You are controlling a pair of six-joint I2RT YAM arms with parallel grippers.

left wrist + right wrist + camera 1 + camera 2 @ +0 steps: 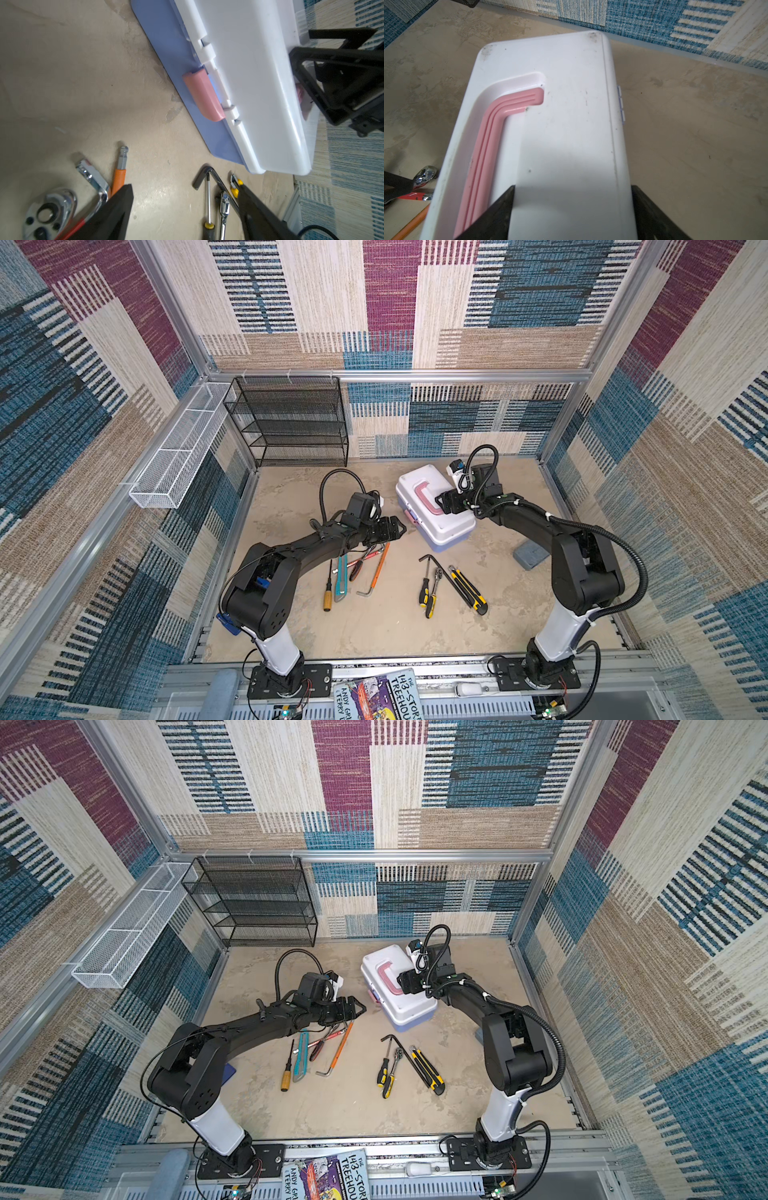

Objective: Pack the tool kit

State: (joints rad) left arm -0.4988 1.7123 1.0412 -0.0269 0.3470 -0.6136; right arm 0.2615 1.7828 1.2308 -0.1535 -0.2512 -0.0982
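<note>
One beige desk [374,626] carries everything. Toward its back right sits the closed toolbox [444,526], white lid [571,124] down and pink handle [488,145] folded flat. The right end effector [441,502] hangs over the lid beside the handle, jaws spread. The left end effector [400,526], spread and empty, hovers near the pink latch [203,95]. Utility knives [469,589], hex keys [379,566], screwdrivers [328,597] and ratchets [49,209] lie loose in front.

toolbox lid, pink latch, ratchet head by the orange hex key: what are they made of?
Toolbox lid: likely moulded plastic, white, satin, scuffed; rounded corners, soft sheen. Pink latch: likely same plastic, matte. Ratchet head: probably chromed steel; mirror-bright reflections.
</note>
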